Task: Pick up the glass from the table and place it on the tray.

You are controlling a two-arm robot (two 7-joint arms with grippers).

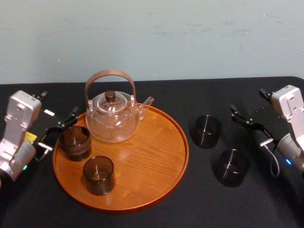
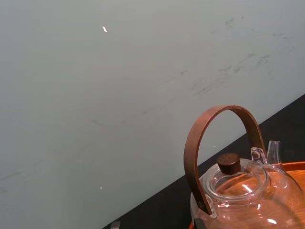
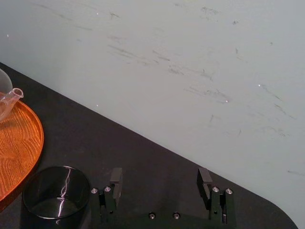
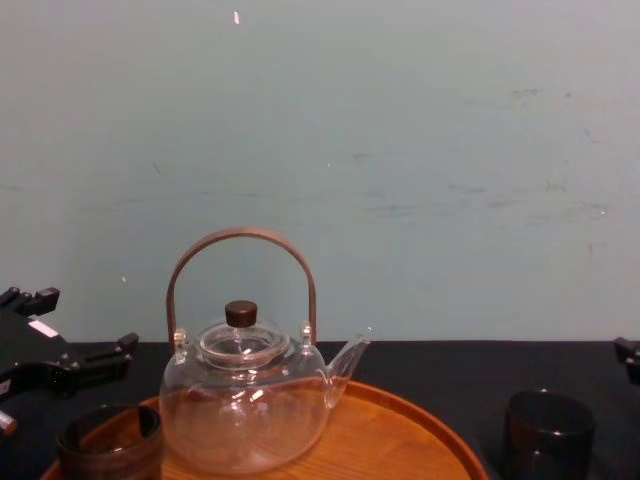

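Two dark glasses stand on the black table right of the tray: a far glass (image 1: 207,131) (image 4: 548,430) and a near glass (image 1: 231,167). My right gripper (image 1: 249,128) hangs open to their right, apart from both. In the right wrist view its fingers (image 3: 116,176) are spread with nothing between them, and a glass (image 3: 56,193) sits just beside one finger. The round wooden tray (image 1: 156,166) (image 3: 19,143) carries two more dark glasses (image 1: 75,142) (image 1: 98,175). My left gripper (image 1: 57,130) (image 4: 85,320) is open at the tray's left rim, next to the far-left glass.
A glass teapot (image 1: 113,118) (image 4: 245,400) (image 2: 243,186) with a brown hoop handle stands at the back of the tray, spout pointing right. The pale wall rises behind the table's far edge. Bare black tabletop lies between the tray and the two loose glasses.
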